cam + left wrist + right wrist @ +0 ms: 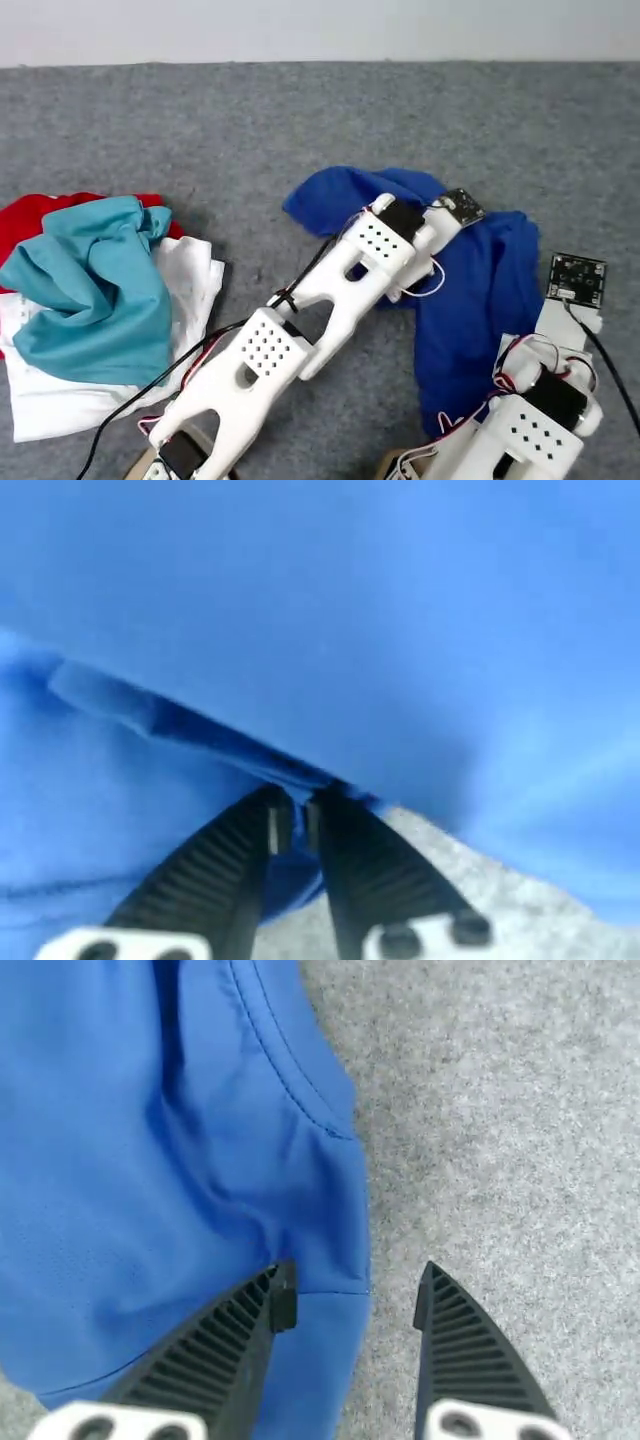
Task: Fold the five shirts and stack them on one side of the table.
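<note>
Blue shirt point(470, 300) lies crumpled right of centre in the high view, running from the middle of the frame down toward the lower right. It sits on the grey table cover point(300, 110).

Left gripper point(295, 825): jaws all but closed. I see a thin fold of the blue cloth pinched between the two tips. The rest of the shirt spreads beyond and to both sides of the tips, and a patch of grey cover shows beside one jaw. In the high view the left arm reaches diagonally from the lower left to the shirt's upper part, its wrist over the cloth.

Right gripper point(357, 1285): jaws wide apart, holding nothing. One ribbed finger point(240, 1345) lies over the shirt's edge and the other is over bare grey cover. The stitched hem runs down into the gap, close to the finger on the cloth side. In the high view the right arm sits at the lower right, just beside the shirt's right edge.

Pile at the left edge, right beside the left arm: teal shirt point(95, 290) on top, white shirt point(190, 275) under it, red shirt point(30, 215) showing at the upper left of the heap. All three are loose and unfolded.
</note>
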Robot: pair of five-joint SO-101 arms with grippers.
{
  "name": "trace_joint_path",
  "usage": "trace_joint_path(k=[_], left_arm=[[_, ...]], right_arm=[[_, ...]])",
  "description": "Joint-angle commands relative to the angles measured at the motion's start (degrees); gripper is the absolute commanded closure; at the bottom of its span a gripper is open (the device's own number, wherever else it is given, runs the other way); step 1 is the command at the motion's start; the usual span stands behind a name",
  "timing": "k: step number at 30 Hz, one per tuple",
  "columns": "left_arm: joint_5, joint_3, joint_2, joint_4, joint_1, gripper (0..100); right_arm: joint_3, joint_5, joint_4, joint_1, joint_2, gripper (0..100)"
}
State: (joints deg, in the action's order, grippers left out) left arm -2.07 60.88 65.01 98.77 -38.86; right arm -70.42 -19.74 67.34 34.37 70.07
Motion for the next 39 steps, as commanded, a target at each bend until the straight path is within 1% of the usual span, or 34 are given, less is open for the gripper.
trace_joint_path(k=[1,10,13,17,19,21,23,25,27,29,31,35,37,39], left_arm=[[-0.70,-2.68,-2.46,1.93,7.65,99],[-0.88,-7.43,-2.81,1.85,30.68,99],[-0.88,-7.16,-3.25,1.67,36.84,99],[-0.79,-4.09,-3.25,1.76,42.29,99],[-0.53,-2.59,-3.25,1.85,43.60,99],[-0.53,-2.15,-3.34,1.85,43.43,99],[-0.44,-1.89,-3.34,1.85,41.93,99],[-0.35,-1.63,-3.34,1.67,39.30,99],[0.70,0.31,-3.16,1.67,36.31,99],[3.16,2.95,-2.90,1.58,34.11,98],[5.36,6.11,-2.81,1.58,33.32,98],[6.15,8.75,-3.25,1.76,33.23,98],[6.15,8.75,-3.25,1.76,33.32,98],[6.15,8.75,-3.25,1.76,33.32,98]], right_arm=[[0.09,-0.18,-0.92,0.31,0.66,80.4],[0.09,-0.18,-1.01,0.31,0.66,80.4],[0.09,-0.18,-1.01,0.22,0.66,80.5],[0.09,-0.18,-1.01,0.22,0.66,80.5],[0.00,-0.18,-1.01,0.13,0.66,80.2],[-0.26,-1.05,-0.57,-1.54,0.57,80.2],[-0.70,-6.51,0.84,-6.55,0.13,80.1],[-1.93,-13.80,3.21,-14.37,0.13,80.1],[-2.55,-18.20,5.49,-22.73,0.04,80.1],[-1.67,-18.73,7.08,-31.16,0.04,80.1],[-0.18,-18.73,8.31,-39.34,0.04,80.3],[2.99,-18.73,13.32,-54.64,0.04,80.5],[3.60,-18.73,14.81,-60.44,-0.04,80.5],[3.60,-18.64,14.73,-64.13,-0.66,80.5]])
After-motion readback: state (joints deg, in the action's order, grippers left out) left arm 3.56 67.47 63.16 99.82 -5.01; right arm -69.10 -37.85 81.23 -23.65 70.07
